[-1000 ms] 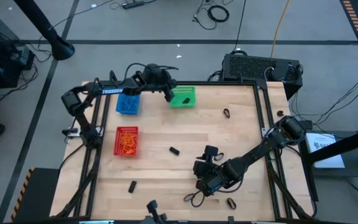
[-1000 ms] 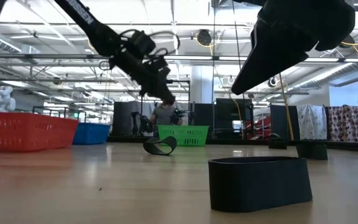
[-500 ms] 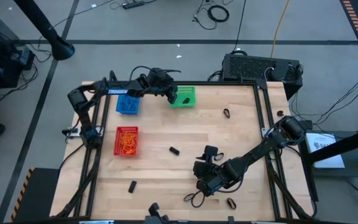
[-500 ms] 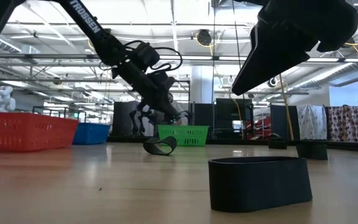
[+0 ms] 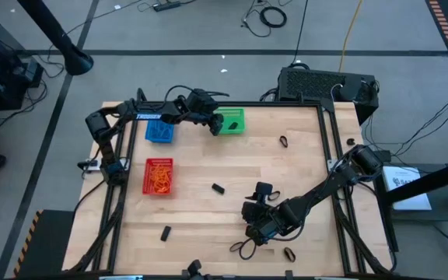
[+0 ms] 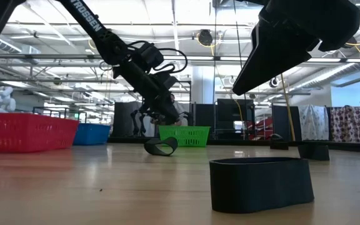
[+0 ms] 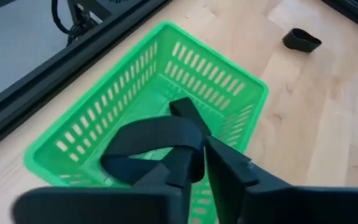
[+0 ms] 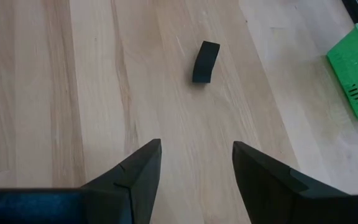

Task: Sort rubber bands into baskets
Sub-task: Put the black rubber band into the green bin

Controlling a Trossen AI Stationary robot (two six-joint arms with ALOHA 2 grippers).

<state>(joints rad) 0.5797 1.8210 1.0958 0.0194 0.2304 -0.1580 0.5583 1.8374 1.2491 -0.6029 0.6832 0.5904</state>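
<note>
The green basket stands at the table's far edge. My left gripper hangs just over it, shut on a wide black rubber band. The blue basket and the red basket, which holds orange bands, stand at the left. Loose black bands lie flat on the wood. My right gripper stands open near the front edge, and one black band lies ahead of its fingers. My left gripper pinches the band's wall at one end of the loop between its two fingers. The fingers slant down from the table's left side. The rest of the loop sticks out sideways over the basket's inside, lifted clear of it.
Another black band lies by the front edge, and a large one shows close in the low view. A black box stands behind the far right corner. A black band lies near the table's middle.
My left gripper has come down toward the green basket with the black band and has rolled about its pointing line. The band now hangs over the basket's inside.
</note>
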